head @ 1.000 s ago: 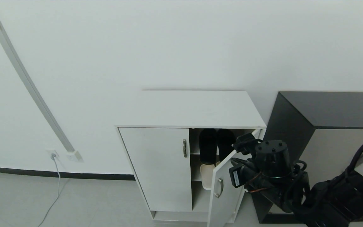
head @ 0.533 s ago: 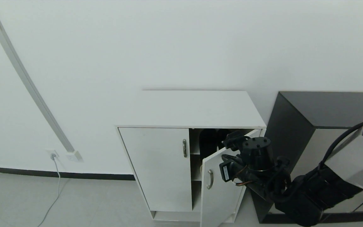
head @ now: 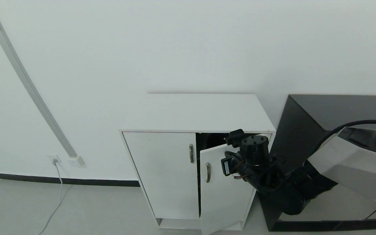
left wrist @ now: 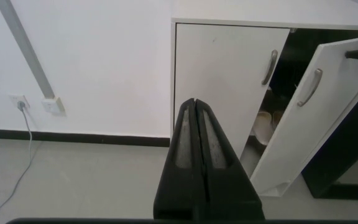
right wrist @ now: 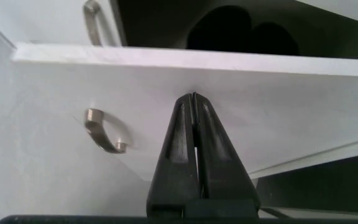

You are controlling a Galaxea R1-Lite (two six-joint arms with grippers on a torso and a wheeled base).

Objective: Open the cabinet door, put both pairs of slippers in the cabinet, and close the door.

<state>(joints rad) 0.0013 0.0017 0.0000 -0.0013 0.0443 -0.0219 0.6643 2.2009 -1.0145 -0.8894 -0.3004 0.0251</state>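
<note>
Ahead of me stands a plain white wall (head: 188, 49). Across its left part a pale grey cable duct (head: 28, 85) runs slantwise down to a small white box (head: 77, 162), with a wall socket (head: 53, 158) just beside that box on its left. A plug (head: 55, 162) sits in the socket, and its thin grey cord (head: 56, 199) hangs down past the black skirting strip (head: 77, 181) at the foot of the wall and trails over the light grey floor (head: 103, 209). On my right a dark piece of furniture (head: 338, 111) stands against the wall, its top black and its front face shiny.
</note>
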